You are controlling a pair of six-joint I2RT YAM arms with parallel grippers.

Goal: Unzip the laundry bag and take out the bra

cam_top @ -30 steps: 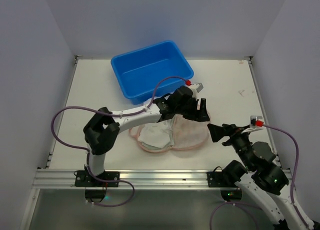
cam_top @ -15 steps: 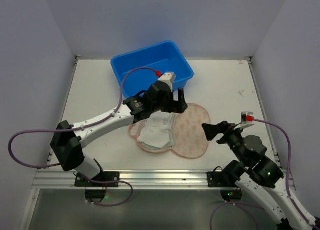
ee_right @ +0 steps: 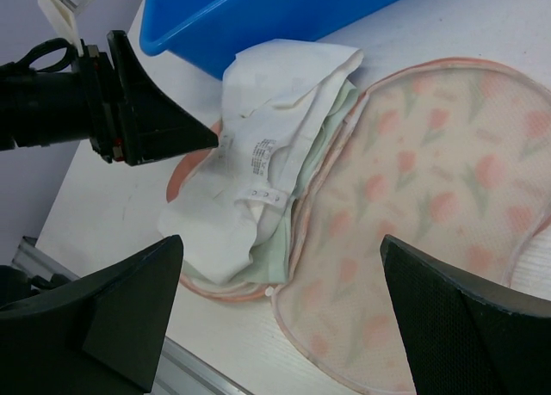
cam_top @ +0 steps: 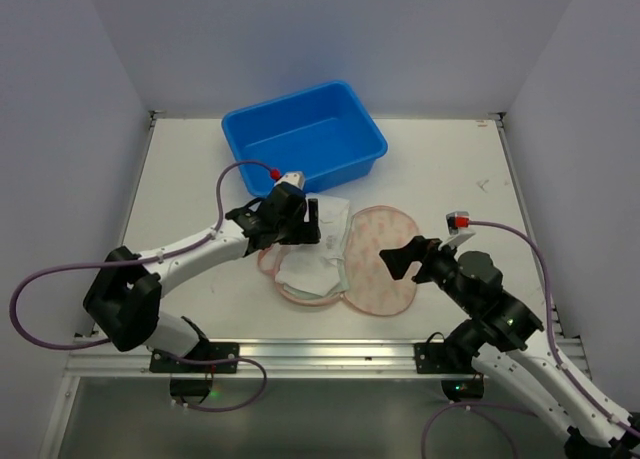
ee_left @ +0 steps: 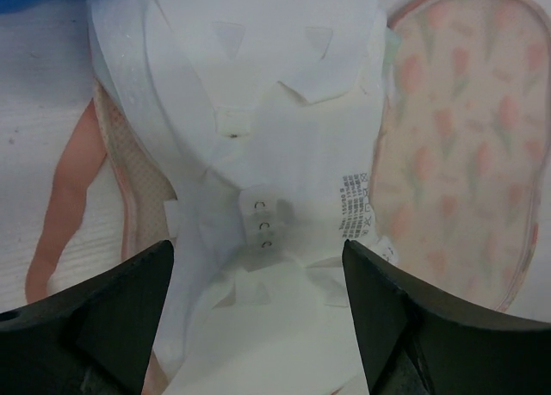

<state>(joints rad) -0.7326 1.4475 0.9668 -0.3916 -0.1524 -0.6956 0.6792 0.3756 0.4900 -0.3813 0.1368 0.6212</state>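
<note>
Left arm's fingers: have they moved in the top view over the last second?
Yes. The left fingers swung leftward, from below the blue bin's right corner to below its middle.

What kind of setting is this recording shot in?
Probably a lab robot cell, not a home: a white table boxed in by plain walls, left arm and right arm bolted to a metal rail, with a blue bin and laundry bag as props.

Bright, even, diffuse light; shadows faint. Left wrist view: bra (ee_left: 258, 111) washed out white, claw fingers (ee_left: 95, 317) dark, soft-edged.
</note>
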